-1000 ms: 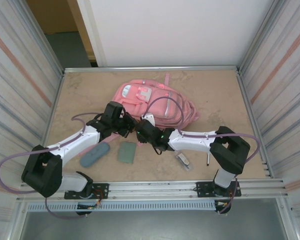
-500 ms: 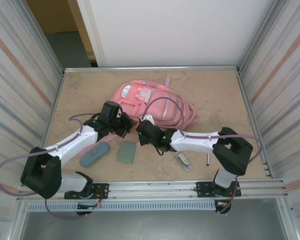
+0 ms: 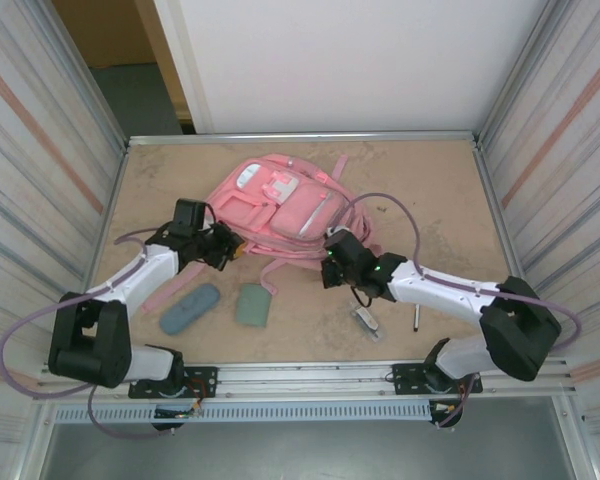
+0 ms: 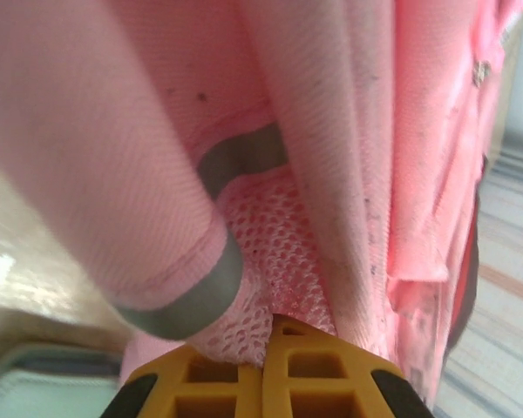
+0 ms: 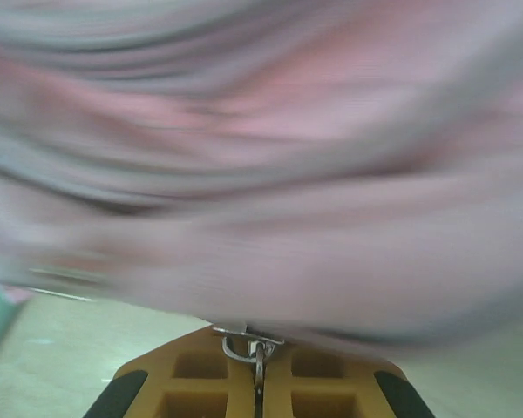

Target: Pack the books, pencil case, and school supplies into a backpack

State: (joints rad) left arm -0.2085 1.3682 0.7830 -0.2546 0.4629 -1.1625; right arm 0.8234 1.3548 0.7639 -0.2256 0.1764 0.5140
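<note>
- My left jaws are clamped on the backpack's [image 3: 290,205] pink mesh [image 4: 261,261] edge.
- My right jaws are pinched closed around its metal zipper ring [image 5: 258,355], right between them.

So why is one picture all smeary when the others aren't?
Right wrist view: the pink backpack is smeared into streaks, probably motion blur, while the right claw looks fairly crisp. Left wrist view: sharp close up, so the fabric weave and mesh show clearly. Top view: evenly lit and clear across the table, with no strong glare.
</note>
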